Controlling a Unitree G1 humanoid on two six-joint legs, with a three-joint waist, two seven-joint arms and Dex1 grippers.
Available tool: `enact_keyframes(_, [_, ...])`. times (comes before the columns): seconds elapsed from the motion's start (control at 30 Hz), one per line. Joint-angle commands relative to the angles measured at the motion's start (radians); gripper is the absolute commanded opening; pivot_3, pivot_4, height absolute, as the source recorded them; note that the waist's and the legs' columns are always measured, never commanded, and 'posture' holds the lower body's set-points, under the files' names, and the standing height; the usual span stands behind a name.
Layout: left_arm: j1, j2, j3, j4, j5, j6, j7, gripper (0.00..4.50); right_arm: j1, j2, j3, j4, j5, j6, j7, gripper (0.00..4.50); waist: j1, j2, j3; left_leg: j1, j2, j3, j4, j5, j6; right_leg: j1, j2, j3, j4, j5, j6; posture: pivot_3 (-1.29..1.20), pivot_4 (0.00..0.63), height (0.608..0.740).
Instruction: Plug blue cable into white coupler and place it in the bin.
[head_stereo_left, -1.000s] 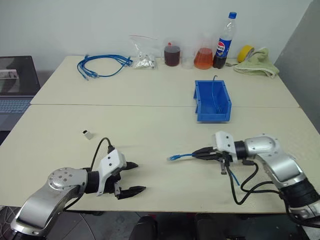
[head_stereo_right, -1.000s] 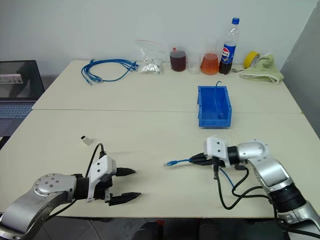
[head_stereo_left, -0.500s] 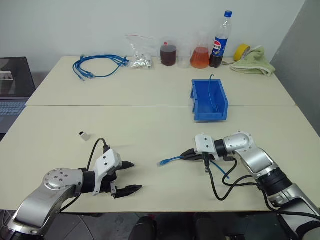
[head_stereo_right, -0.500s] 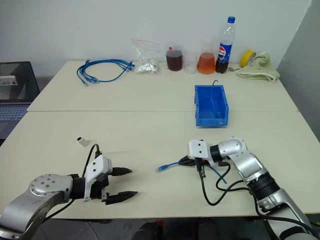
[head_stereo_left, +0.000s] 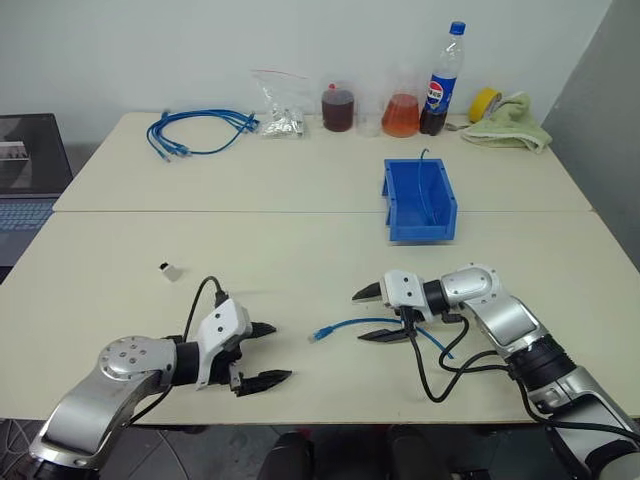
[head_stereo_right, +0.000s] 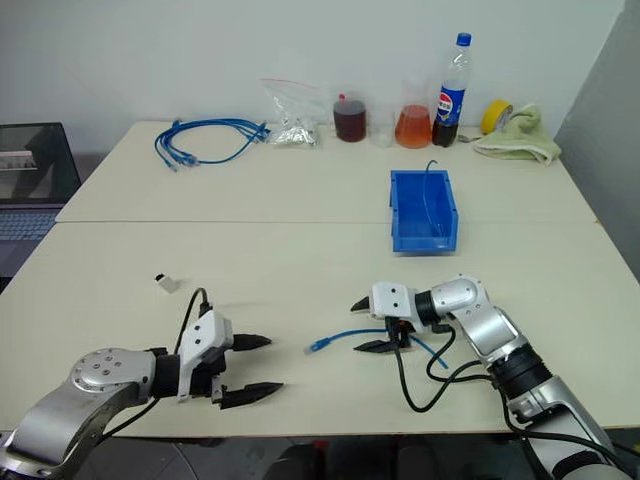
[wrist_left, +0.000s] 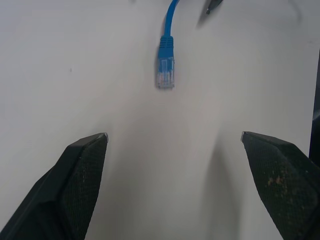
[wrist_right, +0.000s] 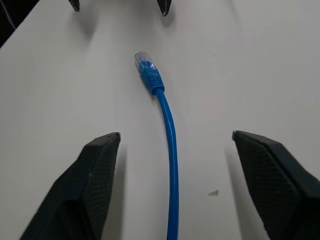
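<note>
Right gripper (head_stereo_left: 367, 314) fingers spread wide, holding nothing; the blue cable (head_stereo_left: 350, 325) lies flat on the table (head_stereo_left: 300, 250) between the two fingers, touching neither. In the right wrist view the cable (wrist_right: 169, 145) runs up the middle of the gap, and its clear plug (wrist_right: 142, 58) sits beyond the fingertips, pointing toward the left gripper. The cable's other end trails back under the right wrist.

Left gripper (head_stereo_left: 268, 353) also spread wide, empty, low over the table near its front edge. Its fingertips face the plug end (wrist_left: 165, 70), which lies just ahead of them, apart from both fingers.

White coupler (head_stereo_left: 170, 269) sits on the table by itself, well apart from both grippers, out past the left gripper on its outer side, not joined to the cable.

The bin (head_stereo_left: 420, 203) stands further back on the table, beyond the right gripper, with a thin cable in it.

Back edge of the table: coiled blue cable bundle (head_stereo_left: 195, 132), plastic bag (head_stereo_left: 278, 108), jars of liquid (head_stereo_left: 339, 107), cola bottle (head_stereo_left: 441, 81), yellow tape roll (head_stereo_left: 485, 103), green cloth (head_stereo_left: 512, 125). Laptop (head_stereo_left: 30, 170) beside the table on the left.
</note>
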Motion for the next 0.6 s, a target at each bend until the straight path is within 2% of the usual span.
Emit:
enact_keyframes(0.03, [-0.029,-0.025,-0.036,0.002,0.022,-0.008,0.020,4.50,0.035,-0.067,-0.110,-0.211,0.133,0.175,0.013,4.46,0.003,0.000,0.000,0.000,0.000,0.000,0.000,0.000,0.000,0.000,0.000,0.000,0.000,0.000,0.000,0.00,0.150,0.740])
enact_keyframes(0.13, [-0.048,-0.037,-0.077,0.003,0.044,0.000,0.027,4.50,0.112,-0.095,-0.158,-0.366,0.196,0.292,-0.042,4.46,0.001,0.000,0.000,0.000,0.000,-0.001,-0.001,0.000,0.000,0.000,0.000,0.000,-0.001,0.000,0.000,0.00,0.150,0.740])
enact_keyframes(0.27, [-0.075,-0.068,-0.112,0.022,0.063,0.011,0.053,4.50,0.255,-0.100,-0.196,-0.527,0.183,0.380,-0.179,4.46,0.001,0.000,0.000,0.000,0.000,-0.001,-0.001,0.000,0.000,0.000,0.000,0.000,0.000,0.000,0.000,0.00,0.150,0.740])
enact_keyframes(0.5, [-0.125,-0.081,-0.177,0.043,0.113,0.066,0.083,4.50,0.347,-0.095,-0.221,-0.687,0.215,0.504,-0.307,4.46,-0.001,0.000,0.000,0.002,0.000,0.000,0.000,0.000,0.000,0.002,0.001,-0.001,0.001,0.001,0.001,0.00,0.150,0.740])
enact_keyframes(0.6, [-0.145,-0.091,-0.200,0.053,0.121,0.096,0.091,3.97,0.364,-0.104,-0.222,-0.710,0.217,0.515,-0.335,4.50,0.000,0.000,0.000,0.002,0.000,0.000,0.000,0.000,0.000,0.003,0.001,-0.001,0.001,0.001,0.001,0.00,0.150,0.740])
